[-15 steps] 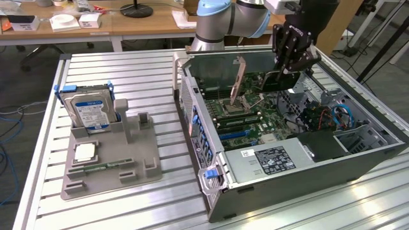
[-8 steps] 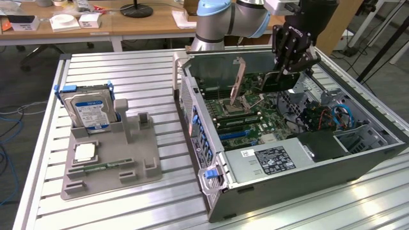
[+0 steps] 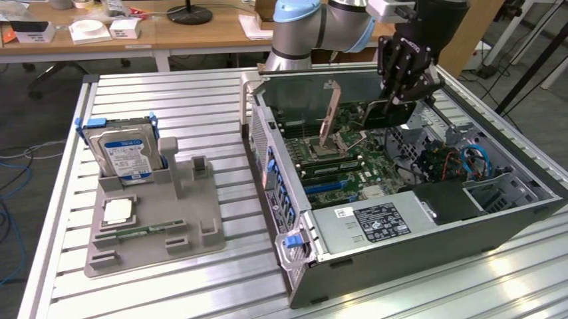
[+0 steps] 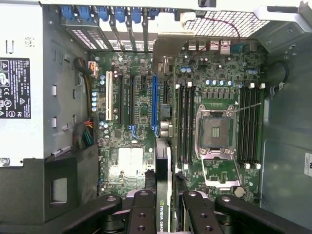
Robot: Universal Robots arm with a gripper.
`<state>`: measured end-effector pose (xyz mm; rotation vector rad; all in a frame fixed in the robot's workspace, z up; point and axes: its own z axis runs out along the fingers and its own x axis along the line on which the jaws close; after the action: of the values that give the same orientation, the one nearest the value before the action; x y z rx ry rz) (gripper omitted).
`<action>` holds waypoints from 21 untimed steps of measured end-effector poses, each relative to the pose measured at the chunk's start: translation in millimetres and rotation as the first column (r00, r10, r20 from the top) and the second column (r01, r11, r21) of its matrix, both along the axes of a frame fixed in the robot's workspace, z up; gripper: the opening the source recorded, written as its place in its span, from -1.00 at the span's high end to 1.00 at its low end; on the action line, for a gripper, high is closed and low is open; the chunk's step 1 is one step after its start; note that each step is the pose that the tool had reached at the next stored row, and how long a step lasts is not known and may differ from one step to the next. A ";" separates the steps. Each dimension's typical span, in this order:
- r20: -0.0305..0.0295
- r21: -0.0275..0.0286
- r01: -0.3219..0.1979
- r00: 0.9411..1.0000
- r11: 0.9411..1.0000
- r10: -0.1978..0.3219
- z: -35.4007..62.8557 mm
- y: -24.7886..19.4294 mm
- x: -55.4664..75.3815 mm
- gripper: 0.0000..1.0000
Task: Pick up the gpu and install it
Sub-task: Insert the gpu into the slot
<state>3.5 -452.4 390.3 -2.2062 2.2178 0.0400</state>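
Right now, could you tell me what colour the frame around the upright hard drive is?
The frame is blue, clearest in the exterior view.

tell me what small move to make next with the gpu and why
Probably a small sideways shift to line the card up over the slot before lowering, though that is a judgement. The jaws are shut on the gpu, which hangs edge-down above the motherboard in the open case. In the wrist view its edge looks slightly offset from the long blue slot.
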 end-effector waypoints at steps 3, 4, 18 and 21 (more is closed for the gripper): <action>0.000 0.000 0.000 1.000 1.000 0.000 -0.8 0.0 0.0 0.48; 0.000 0.000 0.000 1.000 1.000 0.000 -1.1 -0.1 0.0 0.48; 0.000 0.000 0.000 1.000 1.000 0.000 -6.3 -0.3 0.0 0.48; 0.000 0.000 0.000 1.000 1.000 0.000 -6.9 -0.3 0.0 0.48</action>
<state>3.5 -452.7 383.4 -2.2058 2.2182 0.0399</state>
